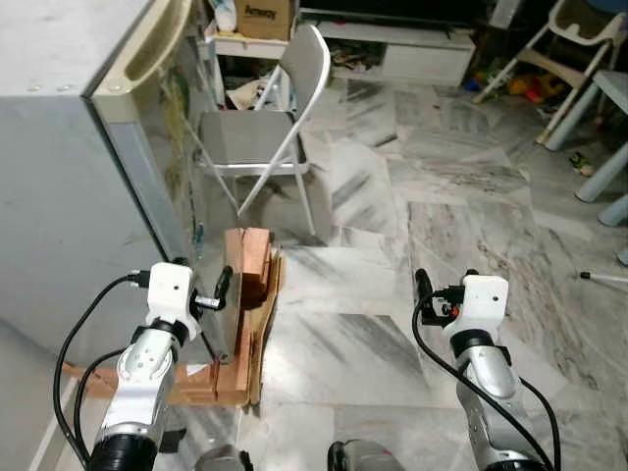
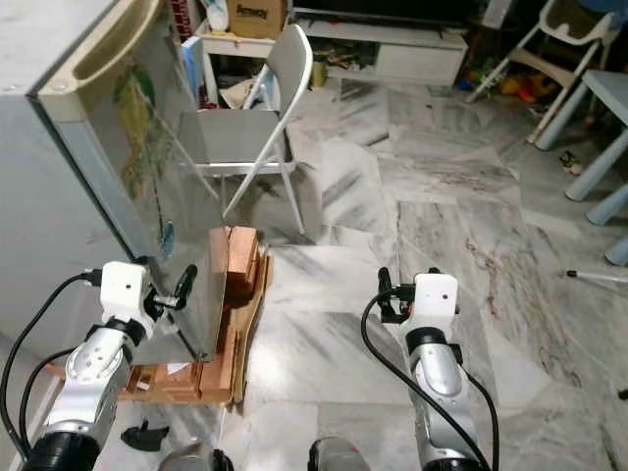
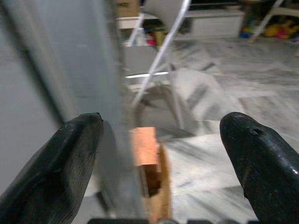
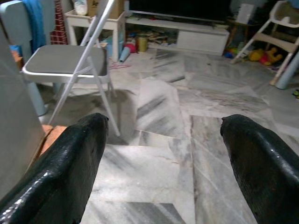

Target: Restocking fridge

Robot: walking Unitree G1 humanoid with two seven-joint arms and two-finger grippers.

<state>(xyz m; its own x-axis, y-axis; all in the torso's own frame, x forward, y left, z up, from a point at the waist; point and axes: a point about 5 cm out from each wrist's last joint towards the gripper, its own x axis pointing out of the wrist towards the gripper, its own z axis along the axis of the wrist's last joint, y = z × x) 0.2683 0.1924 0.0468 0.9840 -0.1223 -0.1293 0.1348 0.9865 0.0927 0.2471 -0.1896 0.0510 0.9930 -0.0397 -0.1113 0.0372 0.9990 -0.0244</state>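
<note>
- While the fridge (image 1: 59, 186) fills the upper left of the head frames, grey and scuffed with a beige handle strip along its top edge, its door (image 2: 147, 196) stands at an angle with a printed picture on its face
- Left gripper (image 1: 224, 294) is raised at lower left, right at the lower corner of the door edge; its fingers (image 3: 51, 163) are spread wide with the door edge between them, and whether either finger touches the metal cannot be told from the blurred wrist view
- Left gripper holds nothing
- Right gripper (image 1: 424, 287) is raised at lower right of centre over bare marble floor (image 1: 442, 196), well apart from the fridge; its fingers (image 4: 70, 163) are wide apart with nothing between them
- Wooden block stack (image 1: 247, 294) on flattened cardboard sits on the floor at lower centre-left, just beside the foot of the fridge and under the door corner
- Grey folding chair (image 1: 265, 128) stands upright at upper centre, behind the wood and near the door's outer face
- Cardboard box (image 1: 265, 15) rests on a low white shelf at the top edge
- White TV bench (image 4: 182, 32) runs along the far wall at top centre
- White high chair (image 1: 579, 39) and scattered toys occupy the upper right corner
- Pale blue furniture legs (image 1: 608, 167) show at the right edge
</note>
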